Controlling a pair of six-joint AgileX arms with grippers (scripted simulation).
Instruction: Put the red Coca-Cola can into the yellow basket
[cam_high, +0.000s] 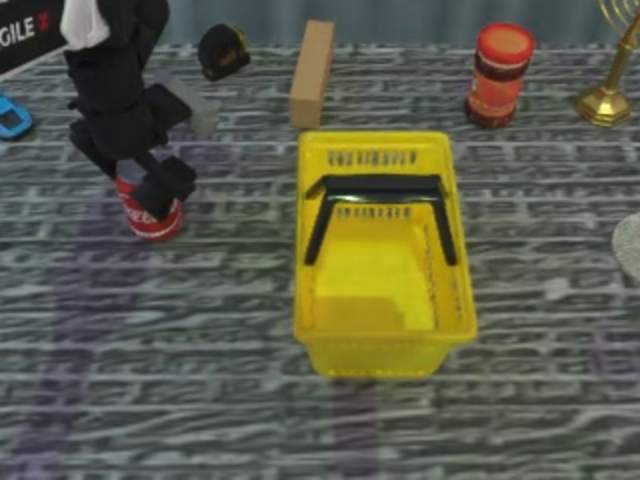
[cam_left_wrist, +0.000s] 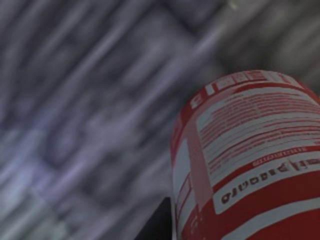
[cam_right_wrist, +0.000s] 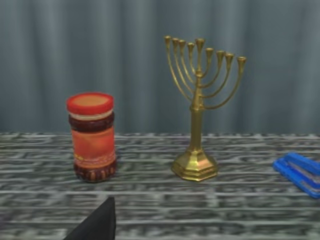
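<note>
Fingers on the left gripper (cam_high: 160, 190) are sitting right down over the red Coca-Cola can (cam_high: 152, 215), but tbh I can't tell if they're clamped or apart bc the arm's blocking it. Can's standing upright on the desk (cam_high: 200, 350) near the left edge, well apart from the yellow basket (cam_high: 384, 340) in the middle. So basically nothing's done yet imo: lifting, carrying over and dropping it in are all left. Right arm isn't showing in the top view.

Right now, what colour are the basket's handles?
Black, folded across the yellow basket; the top view shows the handles best. The left gripper is at the can.
</note>
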